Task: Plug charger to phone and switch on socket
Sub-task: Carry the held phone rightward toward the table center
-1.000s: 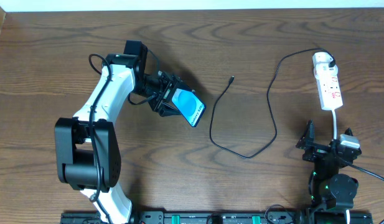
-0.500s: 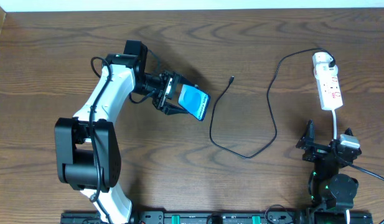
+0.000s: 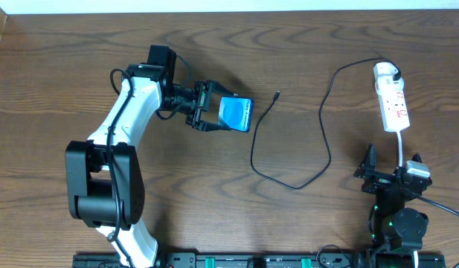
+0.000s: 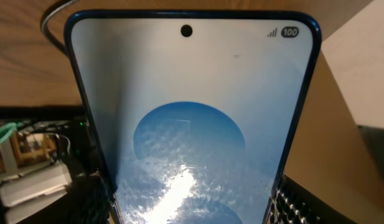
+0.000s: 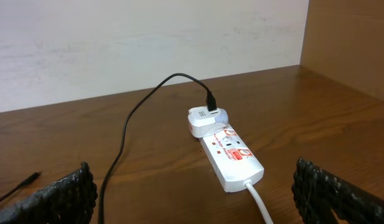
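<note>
My left gripper (image 3: pixel 217 116) is shut on the phone (image 3: pixel 236 114), gripping its two long edges and holding it above the table left of centre. The blue lit screen fills the left wrist view, phone (image 4: pixel 192 124). The charger's black cable (image 3: pixel 327 152) loops across the table; its small free tip (image 3: pixel 278 94) lies just right of the phone. Its white plug head (image 3: pixel 386 72) sits in the far end of the socket (image 3: pixel 393 106). My right gripper (image 3: pixel 391 165) stands open and empty, short of the socket (image 5: pixel 232 155), with its pads (image 5: pixel 61 194) wide apart.
The socket's thick white cord (image 5: pixel 259 199) runs back between my right fingers. A pale wall (image 5: pixel 148 43) borders the table's far edge. A wooden side panel (image 5: pixel 347 37) rises at the right.
The left gripper has swung the phone rightward and turned it, bringing it closer to the cable's free tip. The right arm has not moved.
</note>
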Robot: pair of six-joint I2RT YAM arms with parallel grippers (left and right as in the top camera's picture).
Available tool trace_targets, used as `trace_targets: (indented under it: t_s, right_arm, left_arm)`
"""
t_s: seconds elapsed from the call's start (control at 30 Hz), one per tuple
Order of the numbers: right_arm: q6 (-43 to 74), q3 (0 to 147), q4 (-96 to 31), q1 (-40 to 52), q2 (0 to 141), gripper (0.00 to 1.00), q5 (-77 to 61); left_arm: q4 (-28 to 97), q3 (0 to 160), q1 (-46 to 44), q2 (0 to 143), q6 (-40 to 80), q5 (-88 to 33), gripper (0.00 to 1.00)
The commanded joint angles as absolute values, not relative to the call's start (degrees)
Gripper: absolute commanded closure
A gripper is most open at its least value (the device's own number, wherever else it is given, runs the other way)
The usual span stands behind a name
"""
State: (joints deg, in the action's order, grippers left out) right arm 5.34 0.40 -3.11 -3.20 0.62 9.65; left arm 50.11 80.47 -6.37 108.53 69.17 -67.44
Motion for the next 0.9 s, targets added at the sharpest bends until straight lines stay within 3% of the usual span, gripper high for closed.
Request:
trace_targets:
  t_s: [0.0,0.87]
  right_arm:
    - [4.4,0.3,-3.3,-2.9,0.3,0.01,9.5]
    - [4.5,0.3,-2.3,-2.9,0.3,0.01,9.4]
  left_arm:
    - [50.2,81.8,-5.8,106.8,74.1,-70.5,0.49]
    - [50.2,81.8,-5.9,106.8,77.2,-70.4,0.50]
